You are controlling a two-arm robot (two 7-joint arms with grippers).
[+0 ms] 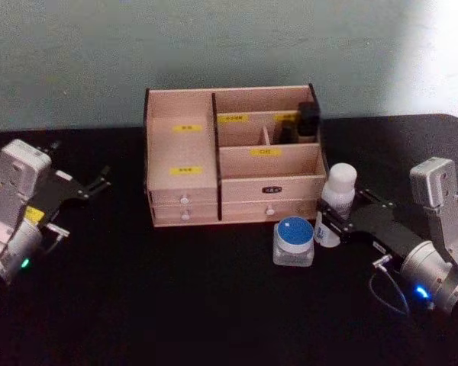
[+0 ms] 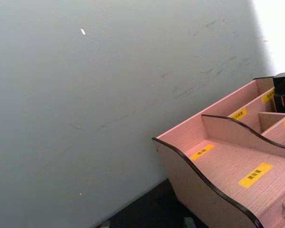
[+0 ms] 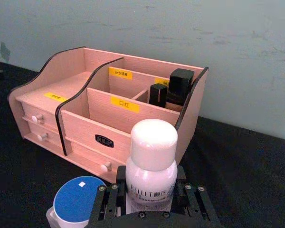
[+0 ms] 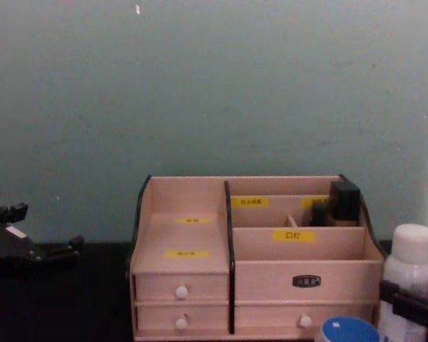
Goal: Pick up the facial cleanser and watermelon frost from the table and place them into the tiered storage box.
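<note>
Black worktop (image 1: 214,305): carries everything; a pale wall (image 1: 214,46) rises behind its far edge.
Tiered storage box (image 1: 233,156): at the middle of the worktop's far edge, drawers facing the robot. Two dark upright containers (image 3: 173,90) stand in its rear right compartment.
Facial cleanser (image 3: 151,166): upright and outside the box, just off its front right corner, toward the worktop's right edge. I cannot tell whether its base touches the worktop.
Watermelon frost (image 1: 294,240): on the worktop in front of the box's right-hand drawers, blue lid up. It is just beside the cleanser, on its left.
Right gripper (image 1: 332,221): reaches in from the right edge; jaws clamped on the bottle's lower body, one on each side.
Left gripper (image 1: 99,183): near the worktop's left edge, well apart from the box; jaws apart, holding nothing.
</note>
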